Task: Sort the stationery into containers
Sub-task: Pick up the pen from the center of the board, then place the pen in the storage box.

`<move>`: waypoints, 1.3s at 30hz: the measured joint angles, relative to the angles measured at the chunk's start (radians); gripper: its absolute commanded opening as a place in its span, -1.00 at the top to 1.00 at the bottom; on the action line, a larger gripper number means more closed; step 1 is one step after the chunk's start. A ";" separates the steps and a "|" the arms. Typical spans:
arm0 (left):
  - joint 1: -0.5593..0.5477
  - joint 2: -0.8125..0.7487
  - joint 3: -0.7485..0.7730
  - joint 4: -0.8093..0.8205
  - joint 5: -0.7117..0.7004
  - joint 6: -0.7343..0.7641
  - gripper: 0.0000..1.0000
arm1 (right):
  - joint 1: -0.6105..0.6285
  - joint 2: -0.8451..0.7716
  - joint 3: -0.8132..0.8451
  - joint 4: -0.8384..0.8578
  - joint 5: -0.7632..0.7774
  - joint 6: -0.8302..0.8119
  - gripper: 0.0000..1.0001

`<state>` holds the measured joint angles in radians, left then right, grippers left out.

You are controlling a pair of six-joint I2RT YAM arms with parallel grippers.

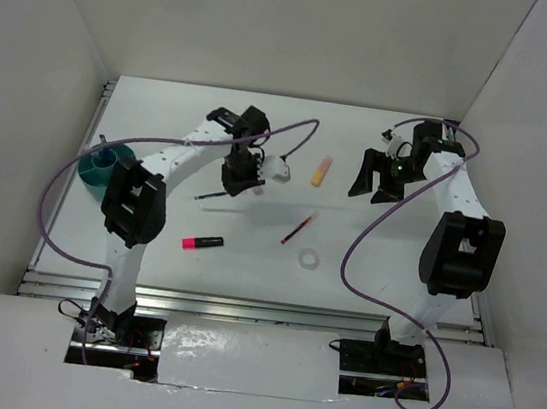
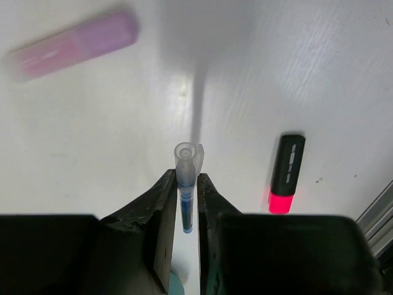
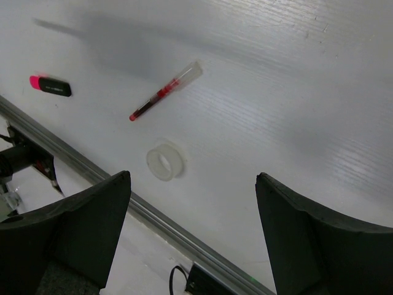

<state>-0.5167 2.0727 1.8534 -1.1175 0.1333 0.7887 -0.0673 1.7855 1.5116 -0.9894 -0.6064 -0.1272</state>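
Observation:
My left gripper (image 1: 240, 176) is shut on a thin blue pen (image 2: 186, 184) with a clear cap, held just above the table; the pen's end sticks out to the left (image 1: 211, 194). A pale pink marker (image 1: 280, 169) lies right of it and shows blurred in the left wrist view (image 2: 70, 44). An orange marker (image 1: 322, 172), a red pen (image 1: 300, 228), a clear tape ring (image 1: 309, 259) and a pink-and-black marker (image 1: 203, 243) lie on the table. The teal cup (image 1: 107, 165) stands at the left edge. My right gripper (image 1: 377, 184) is open and empty, far right. No eraser shows.
White walls enclose the table on three sides. A metal rail (image 1: 240, 307) runs along the near edge. Purple cables loop over both arms. In the right wrist view, the red pen (image 3: 164, 91), tape ring (image 3: 164, 162) and pink-and-black marker (image 3: 50, 86) lie near that rail.

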 measured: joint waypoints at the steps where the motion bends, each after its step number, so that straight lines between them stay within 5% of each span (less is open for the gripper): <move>1: 0.023 -0.016 0.019 -0.009 0.015 -0.007 1.00 | 0.004 0.000 0.000 0.000 0.000 0.001 -0.76; 7: 0.266 -0.130 0.120 0.000 0.205 -0.091 1.00 | 0.023 0.000 0.000 0.001 0.000 0.007 -0.77; 14: 0.847 -0.384 -0.011 0.227 0.491 -0.284 1.00 | 0.050 0.001 0.000 0.005 0.000 0.020 -0.77; 18: 1.035 -0.430 -0.060 0.328 0.613 -0.376 1.00 | 0.055 0.002 0.001 0.007 0.000 0.026 -0.77; 25: 1.164 -0.432 -0.203 0.469 0.738 -0.457 1.00 | 0.084 0.003 0.001 0.010 0.001 0.032 -0.77; 39: 1.171 -0.468 -0.471 0.698 0.764 -0.503 1.00 | 0.098 0.004 0.002 0.010 0.005 0.032 -0.77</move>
<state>0.6540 1.6047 1.3827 -0.4194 0.8974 0.2859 0.0303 1.7897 1.5131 -0.9794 -0.6018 -0.0952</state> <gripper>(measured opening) 0.280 0.884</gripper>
